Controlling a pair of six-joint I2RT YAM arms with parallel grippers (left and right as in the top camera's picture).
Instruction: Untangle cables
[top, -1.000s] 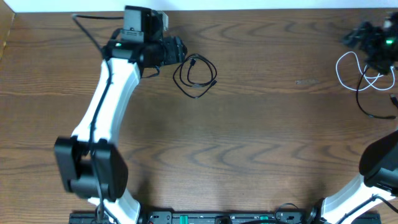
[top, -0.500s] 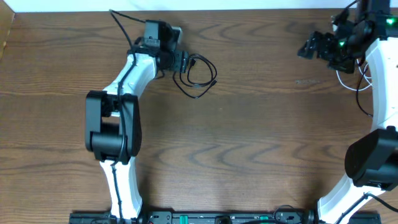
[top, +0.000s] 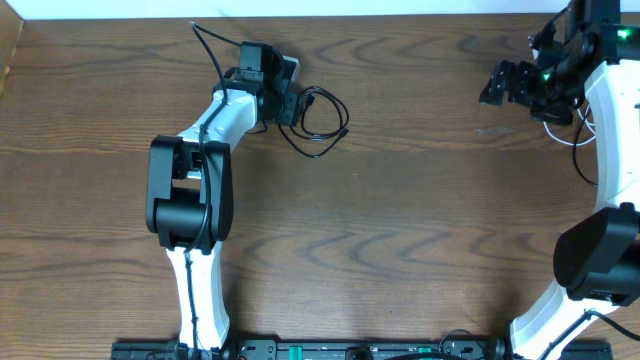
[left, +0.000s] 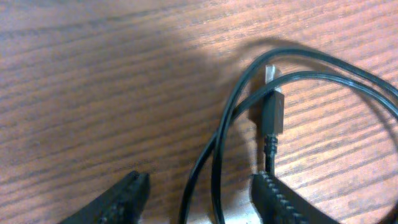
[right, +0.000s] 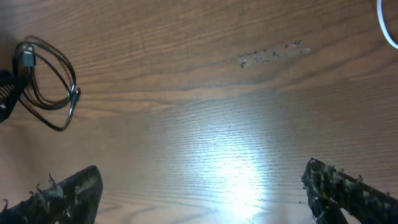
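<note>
I see the black cable (top: 318, 124) coiled in a small loop on the desk (top: 400, 230), near the far edge and left of its middle. My left end effector (left: 205, 202) is closing, with its fingers (left: 127, 198) spread on either side of two strands of that coil, and the plug (left: 272, 112) lies just ahead of them inside the loop. The white cable (right: 381, 23) sits toward the far right corner, mostly hidden under the right arm. My right end effector (right: 205, 193) hangs released above bare wood near that corner, gripping nothing, well apart from both cables.
</note>
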